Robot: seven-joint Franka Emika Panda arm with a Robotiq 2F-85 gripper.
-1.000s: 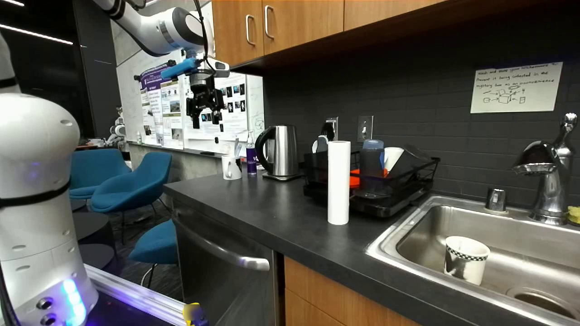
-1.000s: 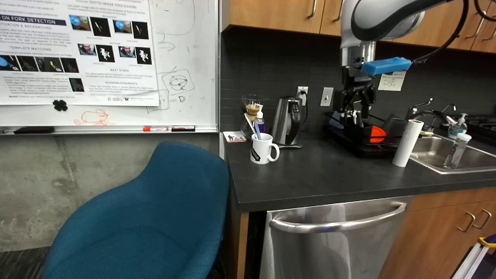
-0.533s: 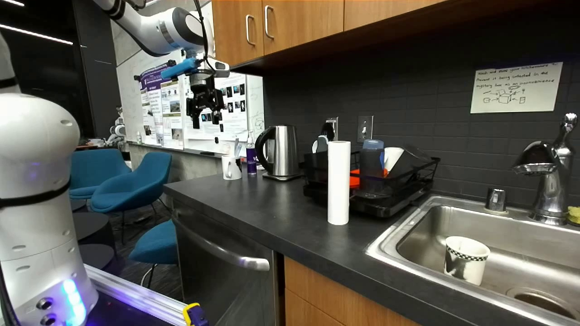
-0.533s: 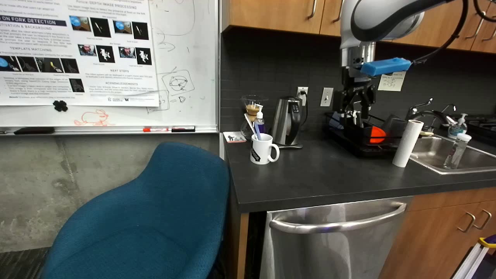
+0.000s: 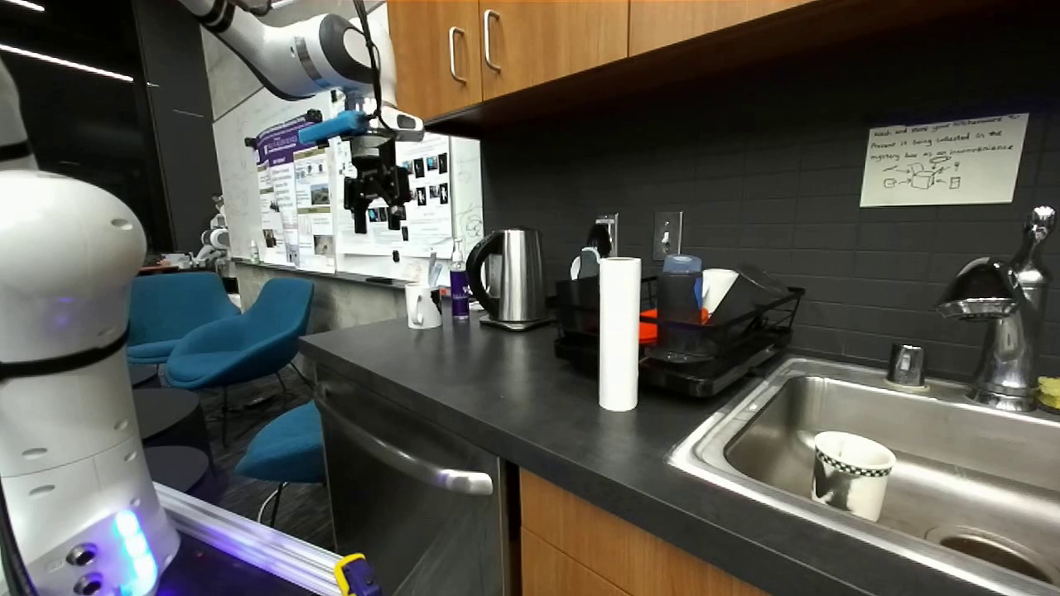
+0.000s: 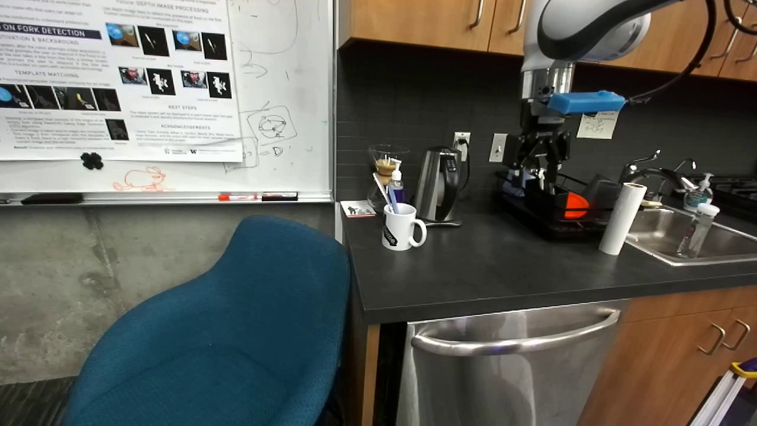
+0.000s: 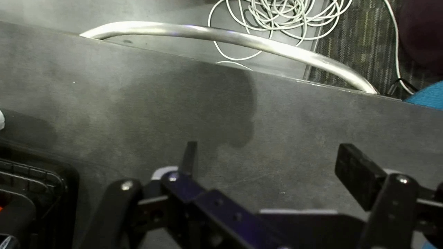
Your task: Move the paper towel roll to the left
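Just now, only a slight shift of the claw (image 5: 378, 223), spread wide and empty high above the counter (image 5: 464, 364); no change in the paper towel roll (image 5: 619, 335), upright just beside the dish rack (image 5: 704, 385), near the sink (image 5: 700, 455). Probably early in the approach, with the leftward move yet to come. Whole roll in both exterior views; in the wrist view, perhaps just a white sliver (image 7: 1, 120) at the left edge.
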